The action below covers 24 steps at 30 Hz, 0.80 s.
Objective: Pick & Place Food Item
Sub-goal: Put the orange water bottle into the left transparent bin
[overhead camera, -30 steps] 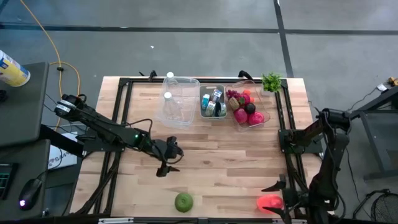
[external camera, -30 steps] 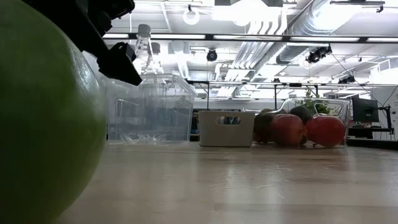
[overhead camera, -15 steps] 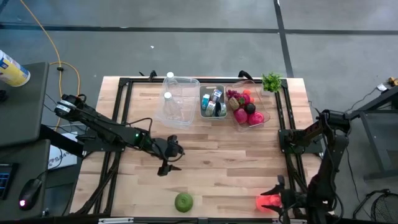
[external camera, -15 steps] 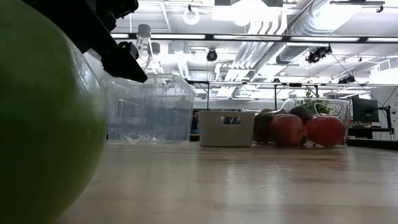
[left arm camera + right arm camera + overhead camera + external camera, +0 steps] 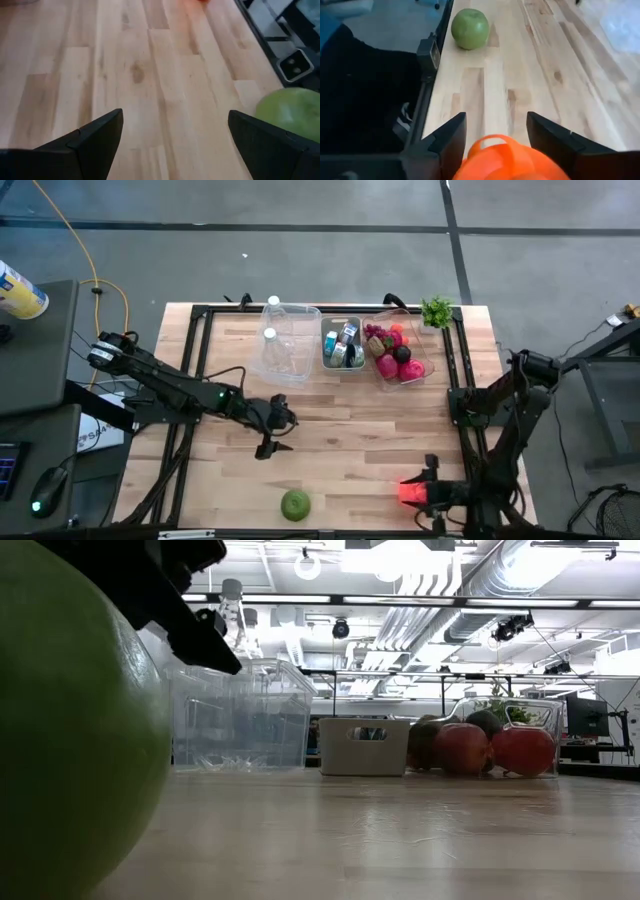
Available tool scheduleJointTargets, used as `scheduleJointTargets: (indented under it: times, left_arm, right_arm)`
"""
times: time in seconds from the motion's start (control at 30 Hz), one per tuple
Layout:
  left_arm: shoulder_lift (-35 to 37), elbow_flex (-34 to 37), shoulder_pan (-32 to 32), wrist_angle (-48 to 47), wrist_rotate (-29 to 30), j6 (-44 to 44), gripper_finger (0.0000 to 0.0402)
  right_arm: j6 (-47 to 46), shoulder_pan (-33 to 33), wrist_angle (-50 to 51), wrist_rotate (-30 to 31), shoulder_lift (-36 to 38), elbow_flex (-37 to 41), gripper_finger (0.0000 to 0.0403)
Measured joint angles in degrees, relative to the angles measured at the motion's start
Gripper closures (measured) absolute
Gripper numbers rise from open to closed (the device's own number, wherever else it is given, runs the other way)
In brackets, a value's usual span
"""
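Wooden boards make up the surface (image 5: 340, 430), with a grey floor all around it. No writing can be read anywhere; the small packets in the grey bin (image 5: 342, 343) are too tiny to make out. The left pincer (image 5: 271, 445) hangs over the middle of the surface with its fingers spread wide and nothing between them. The right pincer (image 5: 420, 493) is at the near right corner, pinching an orange-red food item (image 5: 411, 492); its exact kind is hard to tell. A green apple (image 5: 295, 503) sits near the front edge, well apart from both pincers. In the low view the apple is cut off and hides the left side. At the back stand a clear tub (image 5: 285, 340) and a clear box of fruit (image 5: 400, 352).
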<state>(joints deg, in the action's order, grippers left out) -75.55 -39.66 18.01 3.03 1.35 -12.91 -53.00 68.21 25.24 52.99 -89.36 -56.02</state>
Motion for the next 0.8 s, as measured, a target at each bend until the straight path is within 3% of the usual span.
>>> scheduleJointTargets:
  times: [0.13, 0.43, 0.53, 0.63, 0.7, 0.8]
  left_arm:
    - [0.00, -0.02, -1.50, -0.24, 0.06, -1.15, 0.0051]
    - [5.55, -0.07, -2.26, -13.37, -0.18, -3.92, 0.0051]
    - [8.95, -0.04, -1.65, -16.37, 0.43, -6.19, 0.0051]
    - [13.21, -0.04, -0.88, -19.35, 3.14, -8.68, 0.0051]
    - [16.08, -0.07, -0.28, -21.09, 4.91, -9.11, 0.0051]
    - [19.99, -0.04, 0.80, -22.86, 6.75, -8.45, 0.0051]
  right_arm:
    - [11.82, -4.67, -3.07, -3.71, 2.78, 0.03, 0.0235]
    - [38.08, -15.42, -8.37, -15.29, 8.37, -0.03, 0.0234]
    - [50.26, -20.44, -12.41, -22.65, 10.83, -0.01, 0.0222]
    - [61.81, -28.17, -18.14, -36.16, 12.88, -0.06, 0.0222]
    - [66.64, -33.90, -20.26, -44.10, 13.65, -0.03, 0.0234]
    - [69.94, -42.74, -22.33, -50.05, 14.30, -0.10, 0.0234]
